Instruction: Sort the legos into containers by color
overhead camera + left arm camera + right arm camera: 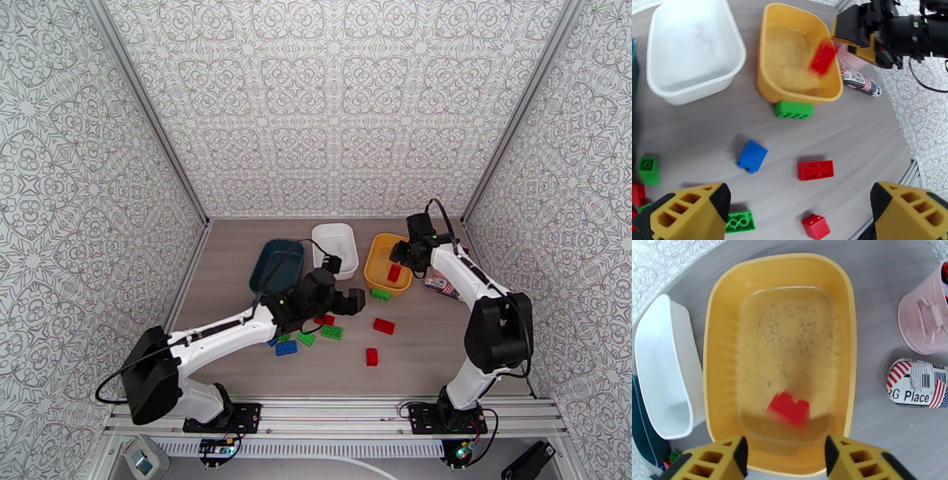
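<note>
Legos (384, 325) lie loose on the bench (442, 359), and one red lego (789, 409) is in the yellow tub (721, 358) under our spread right tool (785, 451). Our left tool (798, 197) is spread too. We think they are light, hard and slippery, so we pinch the flat sides.

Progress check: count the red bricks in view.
At least 5 red bricks: one in the yellow tub, two lying in the open, at least two by the left end effector. More may hide under that arm.

Three tubs (336, 237); at least five red bricks (384, 325); at least four green bricks (331, 332); at least two blue bricks (751, 156); one pink cup (924, 315); one striped can (916, 384).
</note>
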Controlling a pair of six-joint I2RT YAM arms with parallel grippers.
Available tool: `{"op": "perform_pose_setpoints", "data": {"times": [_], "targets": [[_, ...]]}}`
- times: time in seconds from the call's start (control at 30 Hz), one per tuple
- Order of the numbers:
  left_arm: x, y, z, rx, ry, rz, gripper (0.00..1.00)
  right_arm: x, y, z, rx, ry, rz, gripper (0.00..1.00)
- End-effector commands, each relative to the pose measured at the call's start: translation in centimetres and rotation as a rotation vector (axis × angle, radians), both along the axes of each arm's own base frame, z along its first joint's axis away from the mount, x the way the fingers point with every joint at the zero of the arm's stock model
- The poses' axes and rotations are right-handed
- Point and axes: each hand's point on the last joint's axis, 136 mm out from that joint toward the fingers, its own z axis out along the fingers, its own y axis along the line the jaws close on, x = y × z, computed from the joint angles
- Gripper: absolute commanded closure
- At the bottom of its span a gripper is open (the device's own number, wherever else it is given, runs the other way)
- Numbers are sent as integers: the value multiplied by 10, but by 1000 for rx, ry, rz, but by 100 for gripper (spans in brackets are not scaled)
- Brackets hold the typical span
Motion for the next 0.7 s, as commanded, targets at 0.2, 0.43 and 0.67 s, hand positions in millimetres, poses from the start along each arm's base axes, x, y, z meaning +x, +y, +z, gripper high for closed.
{"op": "perform_pose_setpoints", "data": {"times": [0.2, 0.43, 0.67], "targets": [[0, 33, -18, 7, 47, 98, 1, -51, 20, 14, 28, 2, 113, 42], [-3, 49, -30, 15, 74, 152, 1, -117, 52, -6, 38, 71, 224, 40], [-6, 55, -44, 20, 104, 190, 1, -188, 78, -31, 54, 137, 294, 35]]}}
